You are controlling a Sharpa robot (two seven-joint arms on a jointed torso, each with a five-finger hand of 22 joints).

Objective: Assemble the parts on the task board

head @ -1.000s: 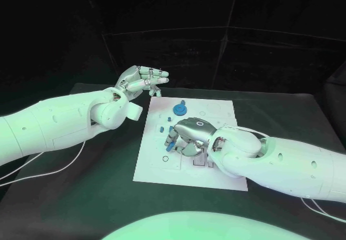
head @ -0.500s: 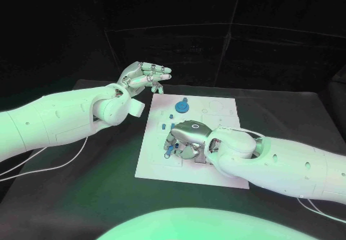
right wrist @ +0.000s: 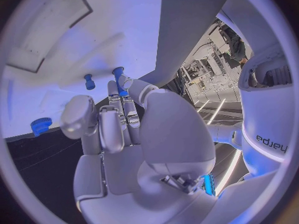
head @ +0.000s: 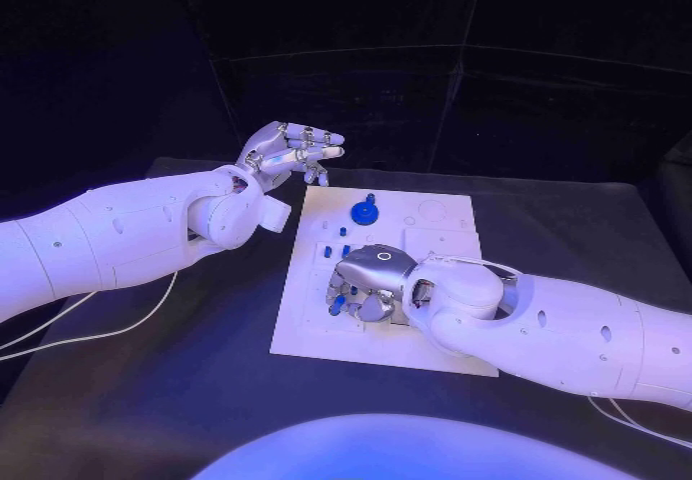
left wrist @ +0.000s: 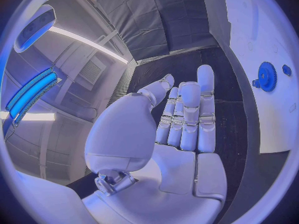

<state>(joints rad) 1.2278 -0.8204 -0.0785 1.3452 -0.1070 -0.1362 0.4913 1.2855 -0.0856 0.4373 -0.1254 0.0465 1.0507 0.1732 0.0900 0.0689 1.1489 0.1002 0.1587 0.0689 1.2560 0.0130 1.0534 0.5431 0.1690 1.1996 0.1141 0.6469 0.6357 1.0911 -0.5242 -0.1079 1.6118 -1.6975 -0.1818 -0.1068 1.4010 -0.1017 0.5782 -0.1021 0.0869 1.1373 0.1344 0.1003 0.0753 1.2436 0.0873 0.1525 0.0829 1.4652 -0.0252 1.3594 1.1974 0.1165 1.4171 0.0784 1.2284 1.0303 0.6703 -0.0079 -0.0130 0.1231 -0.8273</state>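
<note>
The white task board (head: 440, 225) lies mid-table. My right hand (head: 368, 280) is held above its middle-left part, fingers pointing at the plate. A blue peg (right wrist: 118, 75) sticks out between its fingertips, which pinch it above the board (right wrist: 56, 45). Another small blue peg (right wrist: 89, 81) stands just beside them. My left hand (head: 289, 150) is raised off the board's far left corner; its palm (left wrist: 181, 169) is bare and its fingers are stretched out side by side. A blue gear (head: 365, 212) sits near the board's far edge, and the same gear (left wrist: 266, 76) appears in the left wrist view.
Two small blue pegs (head: 338, 250) stand on the board just beyond my right hand. A blue toothed piece (right wrist: 41, 125) lies near the board's edge. A tiny blue knob (left wrist: 286, 69) sits by the gear. Cables trail off the table's left side (head: 101, 335).
My right hand has edged a little toward the board's left side, carrying the blue peg and staying above the plate. The left hand hangs in about the same raised spot.
</note>
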